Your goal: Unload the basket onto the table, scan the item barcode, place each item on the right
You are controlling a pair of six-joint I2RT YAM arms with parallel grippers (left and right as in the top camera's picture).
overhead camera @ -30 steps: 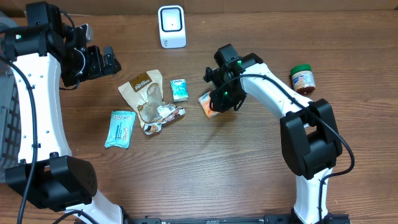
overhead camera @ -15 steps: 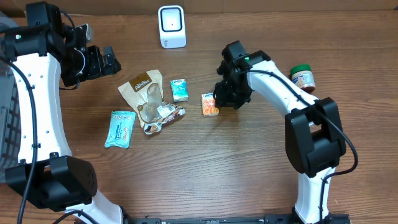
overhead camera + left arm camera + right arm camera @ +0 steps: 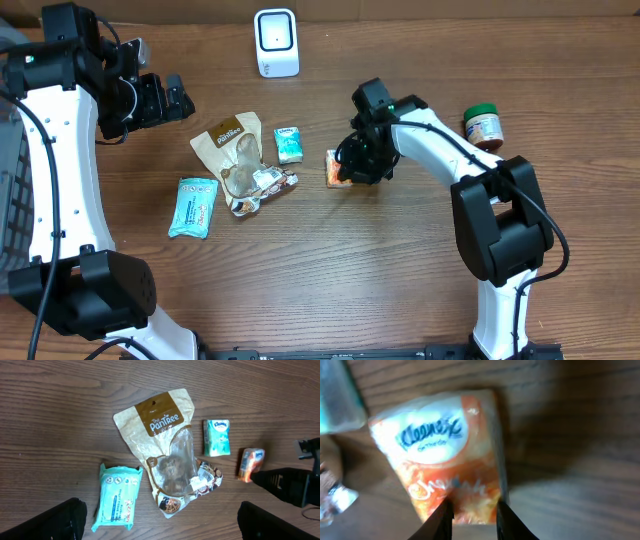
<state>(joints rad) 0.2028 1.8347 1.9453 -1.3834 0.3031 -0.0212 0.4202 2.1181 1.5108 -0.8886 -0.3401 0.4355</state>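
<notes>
Right now the wooden bench [image 3: 330, 270] is carrying everything you are working with. Your left gripper [image 3: 186, 100] is hovering over the bench's far left corner, its fingers spread wide and holding nothing. The brown PanTree pouch [image 3: 235, 150] is lying flat left of centre, and the white scanner [image 3: 276, 42] is standing upright at the far edge, well apart from the packs. A teal wipes pack [image 3: 194, 206] is lying just beside the pouch on its near left side. A green-lidded jar [image 3: 484, 126] is sitting off to the right, beside your right arm. A small green Kleenex pack [image 3: 288, 144] is lying just right of the pouch. The item to scan, the orange Kleenex pack [image 3: 440, 460], is lying face up on the bench right of the green one. Your right gripper [image 3: 352, 166] is sitting at this pack's edge with its fingers [image 3: 442, 520] drawn narrow; you cannot tell whether they are pinching it.
</notes>
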